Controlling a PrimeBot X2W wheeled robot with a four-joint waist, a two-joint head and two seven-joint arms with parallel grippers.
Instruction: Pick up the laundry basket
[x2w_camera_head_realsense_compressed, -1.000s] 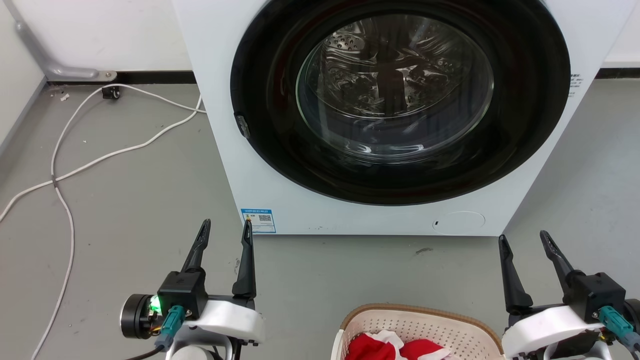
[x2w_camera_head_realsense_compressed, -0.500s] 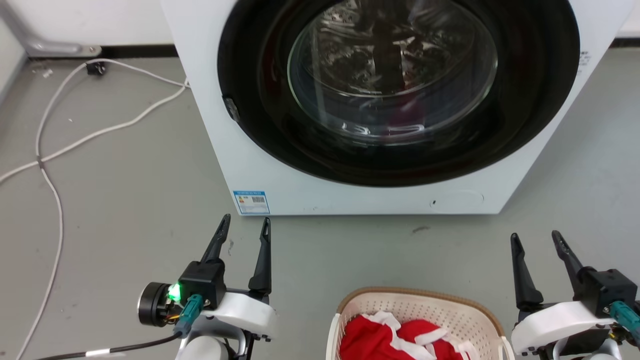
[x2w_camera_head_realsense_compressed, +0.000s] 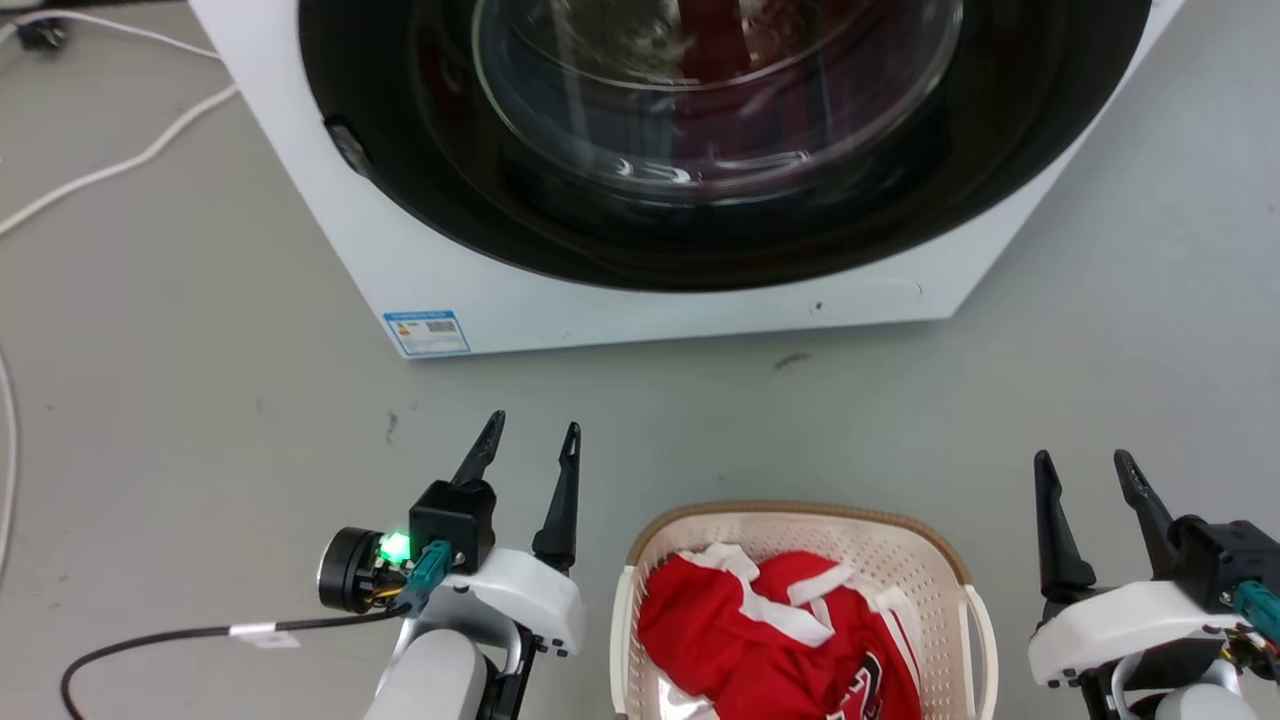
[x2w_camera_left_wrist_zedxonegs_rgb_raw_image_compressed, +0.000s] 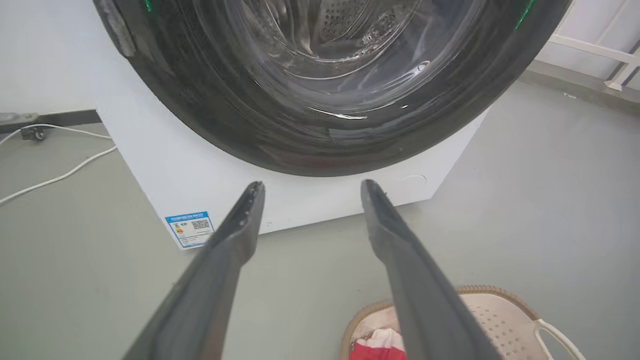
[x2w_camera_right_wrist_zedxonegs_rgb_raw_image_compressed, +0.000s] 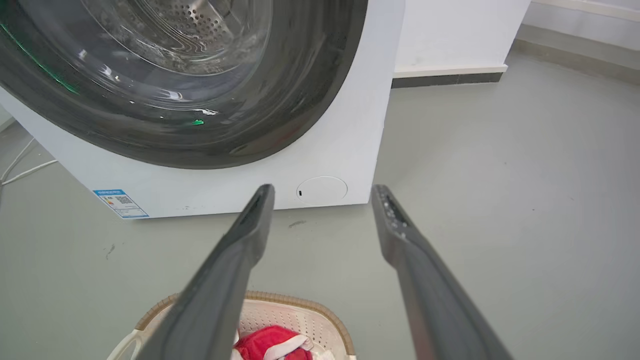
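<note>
Cream-white perforated plastic under a brown woven-look rim: your laundry basket (x2w_camera_head_realsense_compressed: 800, 512) stands on the grey floor (x2w_camera_head_realsense_compressed: 200, 420) at the bottom of the head view, in front of the washing machine (x2w_camera_head_realsense_compressed: 400, 270) and apart from it. Inside lies a crumpled red garment with white trim (x2w_camera_head_realsense_compressed: 740, 630).

Your left claw (x2w_camera_head_realsense_compressed: 533, 422) hangs just beside the basket's left side, fingers spread and empty. Your right claw (x2w_camera_head_realsense_compressed: 1082, 456) hangs near the basket's white right loop handle (x2w_camera_head_realsense_compressed: 985, 630), likewise spread and empty. Neither claw's fingers touch the basket.

Around it, from the left: a white cord (x2w_camera_head_realsense_compressed: 120, 165) trails over the floor, a blue label (x2w_camera_head_realsense_compressed: 427, 333) marks the washer's lower corner, and its round, dark-rimmed glass door (x2w_camera_head_realsense_compressed: 700, 120) faces you.
</note>
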